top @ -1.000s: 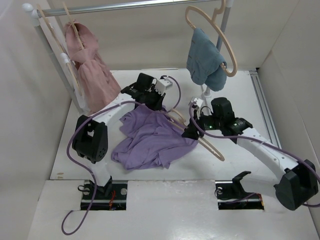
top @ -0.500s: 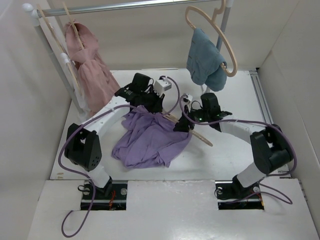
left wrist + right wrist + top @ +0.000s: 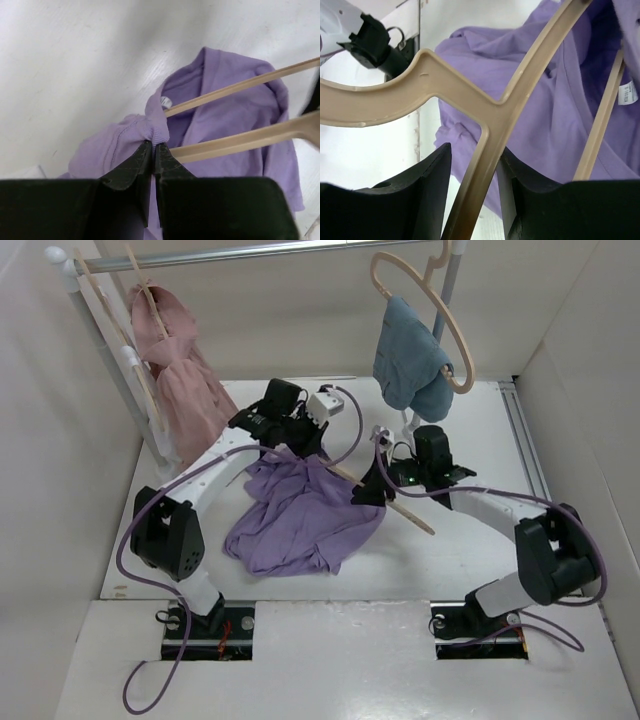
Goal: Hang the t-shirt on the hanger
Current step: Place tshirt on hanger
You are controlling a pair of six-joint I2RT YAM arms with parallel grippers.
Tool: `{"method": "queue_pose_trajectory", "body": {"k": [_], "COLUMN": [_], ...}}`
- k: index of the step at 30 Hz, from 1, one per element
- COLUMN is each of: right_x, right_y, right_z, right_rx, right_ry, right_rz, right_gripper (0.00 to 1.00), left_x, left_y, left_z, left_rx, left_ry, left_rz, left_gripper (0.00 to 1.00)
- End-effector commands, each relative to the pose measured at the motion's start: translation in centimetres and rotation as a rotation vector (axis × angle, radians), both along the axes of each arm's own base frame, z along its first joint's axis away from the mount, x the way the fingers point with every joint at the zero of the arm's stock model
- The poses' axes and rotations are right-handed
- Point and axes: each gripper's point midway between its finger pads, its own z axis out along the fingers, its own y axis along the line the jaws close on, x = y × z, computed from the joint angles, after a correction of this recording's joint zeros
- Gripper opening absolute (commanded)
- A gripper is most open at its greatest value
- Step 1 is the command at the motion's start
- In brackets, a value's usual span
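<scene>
Lavender t-shirt (image 3: 300, 515) lies crumpled on the white table (image 3: 480, 550) between my two arms, with its neck end lifted towards the left one. My left gripper (image 3: 153, 146) is pinched tight on a fold of the neck rib. My right gripper (image 3: 472, 160) is clamped around the pale beige hanger (image 3: 415, 520) just below the bend under its hook. The jaws stand partly apart, with the bar filling the gap. In the wrist views the hanger's thin bars cross over the shirt, and one runs right beside the white label (image 3: 626, 92) inside the neck. I cannot tell whether it has gone under the fabric.

I judge the step in hand to be feeding one hanger shoulder in through the neck. To do it well I would:

- Hold the rib up and slightly back so the opening stays a clear mouth.
- Slide the hanger tip in low and flat, aimed towards one sleeve.
- Move slowly enough that the tip does not snag and drag the whole shirt.
- Watch for the hanger twisting in the right jaws, since the bar is thin and smooth.

My count:

- **Garments:** three, being the lavender t-shirt, one pink garment (image 3: 185, 380) and one blue-grey garment (image 3: 410, 365).
- **Hangers:** three, being the one I hold, one bearing the pink garment (image 3: 140, 290) and one bearing the blue-grey garment (image 3: 455, 340).
- **Rail:** one rail (image 3: 250, 252) carries the two hung ones.
</scene>
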Motion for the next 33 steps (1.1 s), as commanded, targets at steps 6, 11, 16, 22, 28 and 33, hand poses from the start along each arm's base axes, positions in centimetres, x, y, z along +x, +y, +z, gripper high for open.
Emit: {"method": "queue_pose_trajectory", "body": {"k": [6, 11, 16, 22, 28, 33], "right_x": [3.0, 3.9, 4.2, 3.8, 3.4, 3.2], "right_y": [3.1, 4.0, 4.1, 4.2, 4.4, 4.8], "right_z": [-1.0, -0.1, -3.0, -4.7, -5.3, -4.9], "right_rx": [0.042, 0.059, 0.033, 0.008, 0.001, 0.01], "right_ry": [-0.026, -0.066, -0.017, 0.0, 0.017, 0.009], "right_rz": [0.134, 0.153, 0.157, 0.153, 0.162, 0.179], "right_gripper": [0.0, 0.0, 0.0, 0.0, 0.0, 0.0], "left_x": [-4.8, -8.5, -10.4, -8.2, -8.5, -6.8], "left_y": [-2.6, -1.3, 0.2, 1.1, 2.6, 3.1], "left_z": [4.0, 0.0, -3.2, -2.6, -1.1, -0.3], "left_rx": [-0.151, -0.141, -0.11, -0.045, 0.035, 0.09], "left_ry": [-0.027, 0.091, 0.091, -0.009, -0.186, -0.343], "left_rz": [-0.192, -0.208, -0.217, -0.197, -0.336, -0.36], "left_gripper": [0.0, 0.02, 0.42, 0.56, 0.68, 0.86]}}
